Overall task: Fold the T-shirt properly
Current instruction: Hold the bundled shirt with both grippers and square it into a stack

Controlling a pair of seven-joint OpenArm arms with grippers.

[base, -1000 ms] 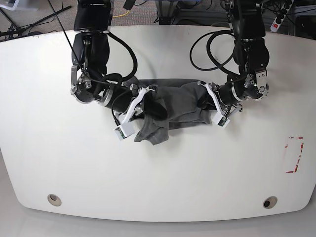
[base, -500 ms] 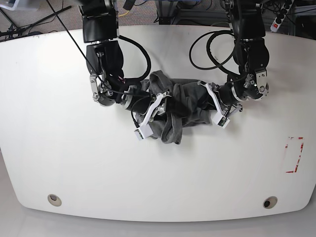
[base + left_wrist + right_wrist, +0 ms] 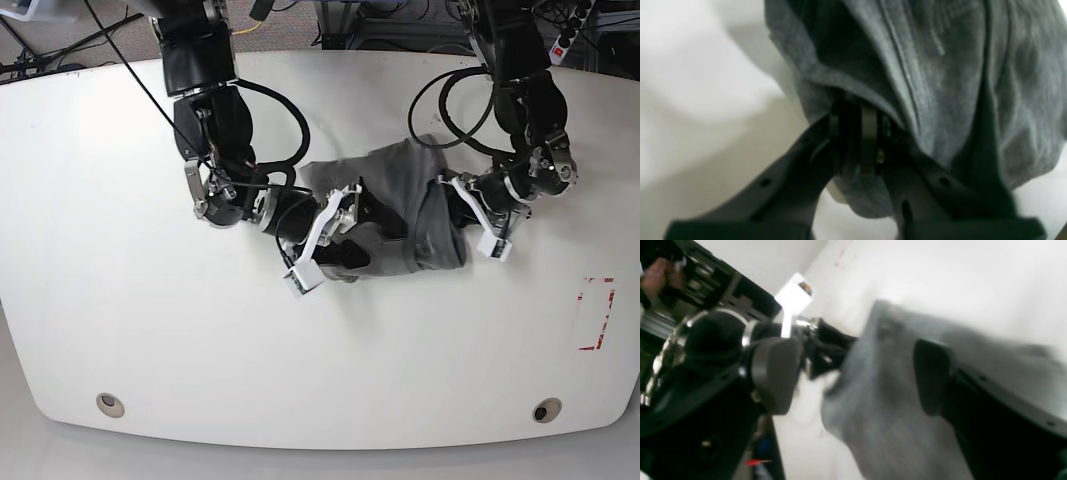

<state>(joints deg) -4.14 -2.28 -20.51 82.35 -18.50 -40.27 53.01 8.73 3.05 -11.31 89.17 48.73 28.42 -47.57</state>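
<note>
The T-shirt [image 3: 400, 205] sits bunched in a grey heap near the middle of the white table [image 3: 120, 300], pulled between the two arms. The left gripper [image 3: 462, 212], on the far right from where I stand, has its jaws pinched together on the shirt's edge; its wrist camera shows a fold of cloth [image 3: 940, 83] draped over the closed fingers [image 3: 868, 143], with a lobe of fabric hanging below them. The right gripper [image 3: 340, 232] has its jaws spread wide apart, one pad [image 3: 773, 373] and the other [image 3: 933, 373] standing either side of a ridge of grey cloth [image 3: 873, 390]; that view is blurred, and I cannot tell whether either pad touches the fabric. A red-outlined mark [image 3: 596, 313] lies near the table's right edge, well apart from the shirt.
</note>
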